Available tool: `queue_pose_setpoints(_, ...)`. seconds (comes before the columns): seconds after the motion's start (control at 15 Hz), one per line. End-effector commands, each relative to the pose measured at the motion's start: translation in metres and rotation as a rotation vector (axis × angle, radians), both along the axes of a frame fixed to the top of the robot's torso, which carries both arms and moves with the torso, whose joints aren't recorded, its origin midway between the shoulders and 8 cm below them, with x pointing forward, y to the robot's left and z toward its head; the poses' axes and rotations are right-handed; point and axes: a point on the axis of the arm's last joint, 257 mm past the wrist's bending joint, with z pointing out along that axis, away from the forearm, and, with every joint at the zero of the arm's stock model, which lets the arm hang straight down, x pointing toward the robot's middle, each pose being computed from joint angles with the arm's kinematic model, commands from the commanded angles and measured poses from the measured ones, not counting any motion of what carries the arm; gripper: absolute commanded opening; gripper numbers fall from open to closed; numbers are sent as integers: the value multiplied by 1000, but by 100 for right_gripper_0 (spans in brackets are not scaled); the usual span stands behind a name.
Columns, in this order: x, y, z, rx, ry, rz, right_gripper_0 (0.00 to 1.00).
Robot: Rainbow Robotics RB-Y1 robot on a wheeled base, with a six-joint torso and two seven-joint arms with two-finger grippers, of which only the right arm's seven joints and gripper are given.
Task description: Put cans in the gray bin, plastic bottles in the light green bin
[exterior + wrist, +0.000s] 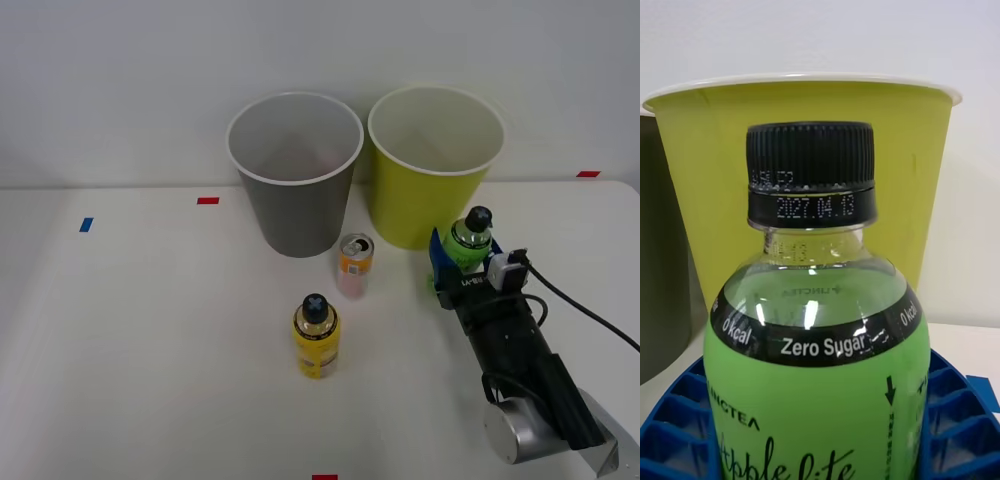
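Observation:
My right gripper is closing on the green plastic bottle, which stands upright just in front of the light green bin. In the wrist view the blue ribbed fingers are on both sides of the bottle, with the light green bin right behind it and the gray bin at the edge. The gray bin stands left of the green one. The can stands upright in front of the two bins. The yellow plastic bottle stands nearer to me, left of the can.
Small tape marks lie on the white table: red, blue, red and red. A black cable runs off the wrist to the right. A wall rises behind the bins.

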Motion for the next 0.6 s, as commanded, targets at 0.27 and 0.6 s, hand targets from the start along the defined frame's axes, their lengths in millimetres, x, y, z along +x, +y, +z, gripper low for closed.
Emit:
queue_pose_setpoints(0.27,0,3,0,17,-2,-14,0)
queue_pose_setpoints(0.6,-8,-6,0,23,-20,-31,0)
